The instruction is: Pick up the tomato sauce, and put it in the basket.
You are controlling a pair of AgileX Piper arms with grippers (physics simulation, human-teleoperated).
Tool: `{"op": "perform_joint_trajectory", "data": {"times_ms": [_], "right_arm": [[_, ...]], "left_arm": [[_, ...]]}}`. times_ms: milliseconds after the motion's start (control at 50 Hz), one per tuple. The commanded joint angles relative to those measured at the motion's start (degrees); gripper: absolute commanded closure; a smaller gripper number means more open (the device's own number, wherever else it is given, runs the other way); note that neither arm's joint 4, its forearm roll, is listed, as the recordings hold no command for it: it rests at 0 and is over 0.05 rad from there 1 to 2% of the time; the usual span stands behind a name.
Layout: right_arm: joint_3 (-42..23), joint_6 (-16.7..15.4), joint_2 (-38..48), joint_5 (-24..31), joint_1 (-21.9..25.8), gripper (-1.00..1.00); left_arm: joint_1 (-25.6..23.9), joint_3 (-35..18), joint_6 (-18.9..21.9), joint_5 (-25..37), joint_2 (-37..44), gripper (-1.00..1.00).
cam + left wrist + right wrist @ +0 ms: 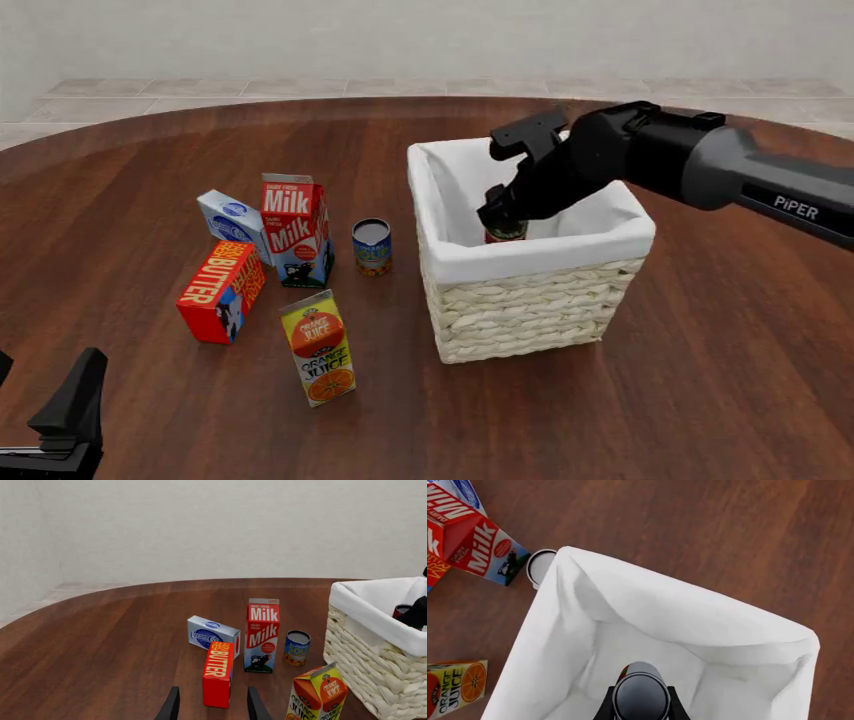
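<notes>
I have the right gripper (505, 225) clamped on the small red-labelled tomato sauce can (640, 696), hanging inside the pale wicker, white-lined basket (534, 300) (left gripper (212, 707) apart, idle). Only lowering and release remain.

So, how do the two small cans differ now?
The tomato sauce has a red label; the blue-and-orange can has its own colours. The tomato sauce is held by the right hand inside the basket; the other stands free on the table. Both are upright, with silver tops.
</notes>
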Motion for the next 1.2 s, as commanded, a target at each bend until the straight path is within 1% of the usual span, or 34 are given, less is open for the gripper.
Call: {"op": "perform_joint_trajectory", "data": {"times_ms": [20,120,140,640,780,1000,1140,1200], "right_arm": [[-0.1,1.0,0.0,0.0,-0.2,1.0],[-0.3,0.9,-0.2,-0.2,-0.4,1.0],[-0.2,0.8,-0.3,-0.3,-0.4,-1.0],[-0.4,0.9,-1.6,-0.3,-0.5,-1.0],[0.1,0.8,-6.8,1.4,0.0,-1.0],[4.6,0.6,-17.9,3.9,0.0,-1.0],[6.6,1.1,-24.6,6.2,0.2,-1.0],[7.9,1.8,-28.5,5.8,0.8,-1.0]], "left_arm": [[0.0,0.0,0.0,0.0,0.0,-1.0],[0.0,0.0,0.0,0.0,0.0,-1.0],[0.0,0.0,0.0,0.0,0.0,-1.0],[0.0,0.0,0.0,0.0,0.0,-1.0],[0.0,0.0,0.0,0.0,0.0,-1.0],[0.0,0.0,0.0,0.0,0.0,-1.0],[0.0,0.0,0.0,0.0,0.0,-1.0],[0.0,0.0,0.0,0.0,0.0,-1.0]]}}
